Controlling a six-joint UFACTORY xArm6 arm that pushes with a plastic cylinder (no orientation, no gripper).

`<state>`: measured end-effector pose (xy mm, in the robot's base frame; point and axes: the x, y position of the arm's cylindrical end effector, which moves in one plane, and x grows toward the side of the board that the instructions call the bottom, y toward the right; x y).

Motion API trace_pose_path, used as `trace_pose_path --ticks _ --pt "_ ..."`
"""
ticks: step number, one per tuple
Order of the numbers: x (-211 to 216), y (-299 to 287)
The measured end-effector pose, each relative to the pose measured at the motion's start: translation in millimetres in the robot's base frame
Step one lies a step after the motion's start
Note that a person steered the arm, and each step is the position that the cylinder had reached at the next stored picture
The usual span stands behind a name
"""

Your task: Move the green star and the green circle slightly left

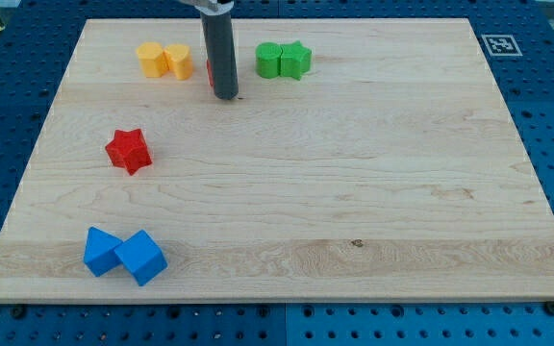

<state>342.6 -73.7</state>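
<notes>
My tip (226, 96) rests on the wooden bench (354, 192) near the view's top, and the whole matter turns on one fact: it stands to the view's left of the green pair, on the wrong side for a leftward push. The green circle (269, 61) and the green star (296, 60) sit touching each other, circle on the view's left and star on the view's right, so the pair's long axis runs left to right, a little above and to the right of my tip. To slide them toward the view's left, I judge the rod must first travel round to the far right of the star and then press along that axis, so that the star drives the circle before it. There is no gripper on this arm, only the plain rod, so nothing is clasped or let go. A sliver of a red block (210, 69), its shape hidden, shows just behind the rod on its left edge. Further to the view's left two yellow blocks (163, 60) stand touching; a red star (128, 151) lies well below them, and a blue triangle and a blue cube sit together near the view's bottom left.
</notes>
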Motion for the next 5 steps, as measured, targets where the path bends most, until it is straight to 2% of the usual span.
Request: trace_pose_path --ticks 2,3,4,5 --pt "-9.9 -2.1" --pt "6.0 -0.8" --pt "18.8 26.9" --pt "18.8 83.4"
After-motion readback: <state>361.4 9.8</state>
